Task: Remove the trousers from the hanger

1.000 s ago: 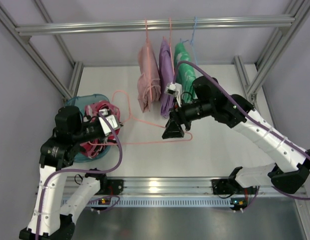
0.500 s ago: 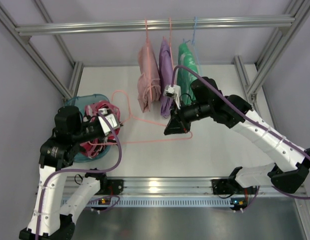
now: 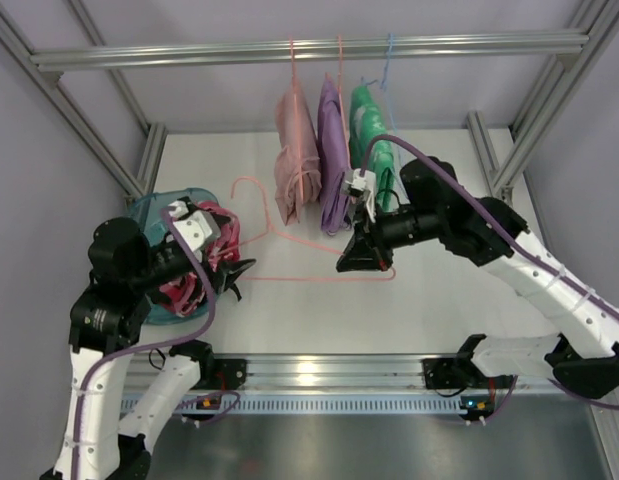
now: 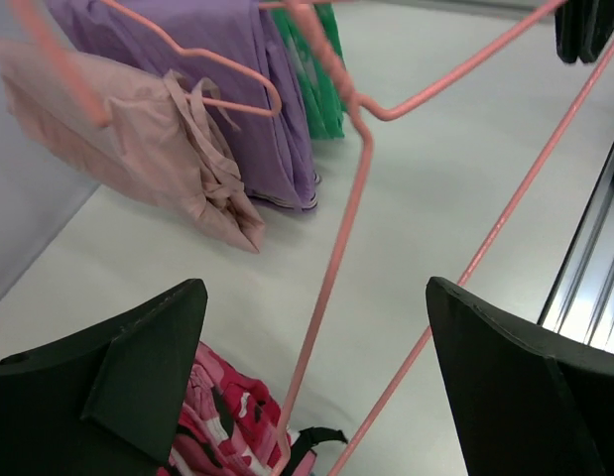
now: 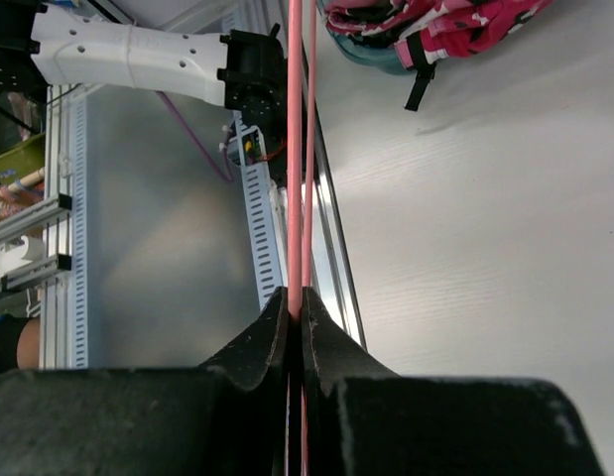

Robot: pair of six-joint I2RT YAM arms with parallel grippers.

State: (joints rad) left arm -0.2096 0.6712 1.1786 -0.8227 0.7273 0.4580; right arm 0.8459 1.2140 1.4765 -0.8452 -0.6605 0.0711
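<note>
The camouflage trousers lie bunched on a teal basket at the left. My left gripper hangs just right of them, open and holding nothing. In the left wrist view its fingers stand wide apart, with the trousers below them. The hanger wires run between the fingers, and its near corner ends right at the cloth. My right gripper is shut on the salmon-pink hanger at its right end. The right wrist view shows the jaws pinched on the hanger wire and the trousers far off.
A pale pink garment, a purple one and a green one hang from the top rail just behind the right gripper. Frame posts stand at both back corners. A metal rail runs along the near table edge.
The left gripper has let go of the trousers, opened wide and risen a little. The right gripper closed on the hanger and shifted it slightly right.
</note>
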